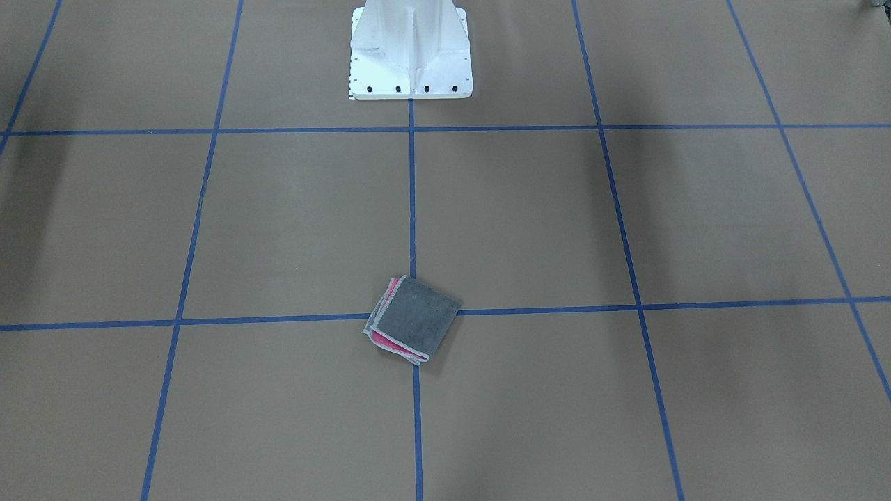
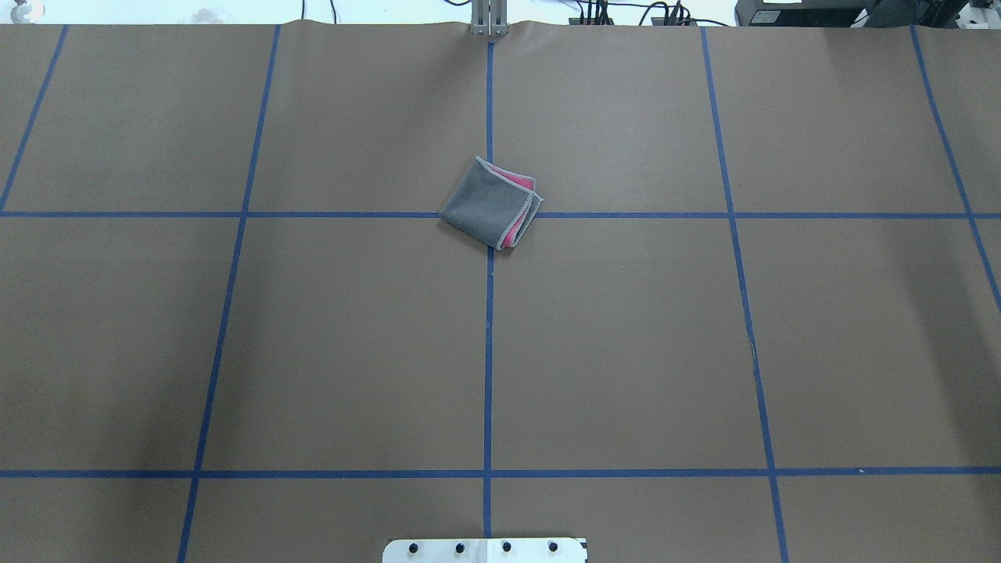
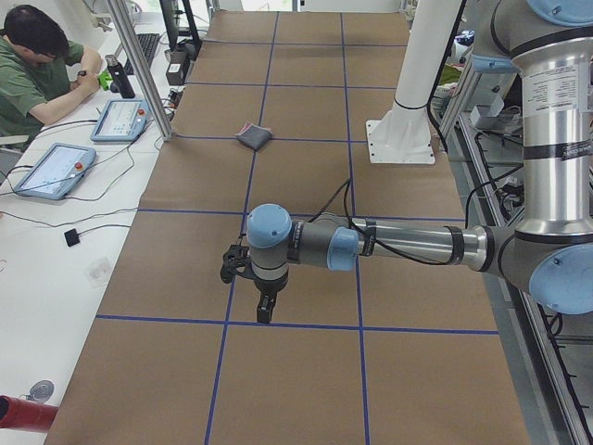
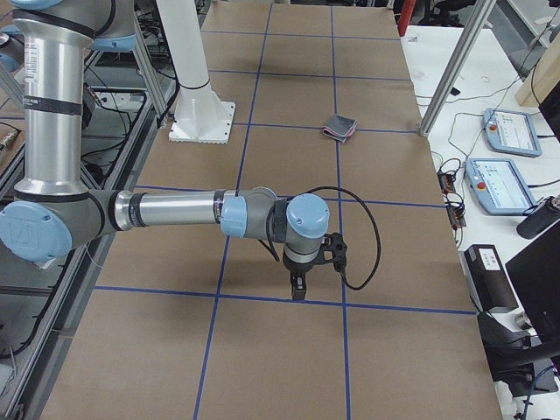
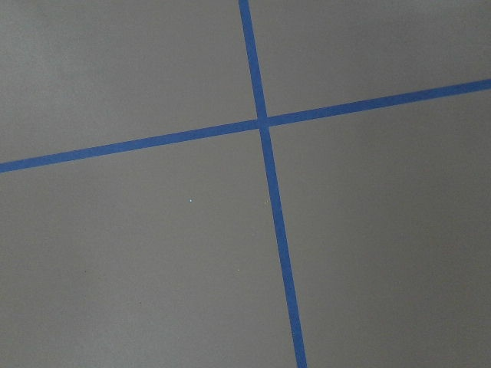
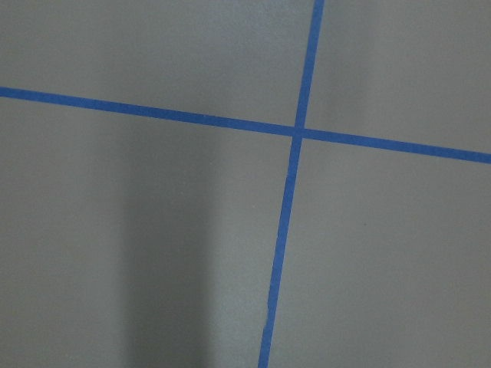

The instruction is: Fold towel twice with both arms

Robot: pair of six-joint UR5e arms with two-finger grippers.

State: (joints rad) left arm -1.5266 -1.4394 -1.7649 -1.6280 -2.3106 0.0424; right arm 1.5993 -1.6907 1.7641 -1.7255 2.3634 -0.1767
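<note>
The towel (image 1: 414, 320) lies folded into a small square, dark grey face up, with pink showing at its open edges. It sits on a crossing of blue tape lines, far from the robot, and also shows in the overhead view (image 2: 489, 203) and the two side views (image 3: 252, 136) (image 4: 339, 128). My left gripper (image 3: 265, 311) hangs over the table's left end, far from the towel, and points down. My right gripper (image 4: 298, 289) hangs the same way over the right end. I cannot tell whether either is open or shut. Both wrist views show only brown paper and blue tape.
The white pedestal base (image 1: 411, 56) stands at the robot's side of the table. An operator (image 3: 37, 65) sits at a side desk with control tablets (image 3: 51, 171) and cables. An aluminium post (image 3: 139, 69) stands at the table's far edge.
</note>
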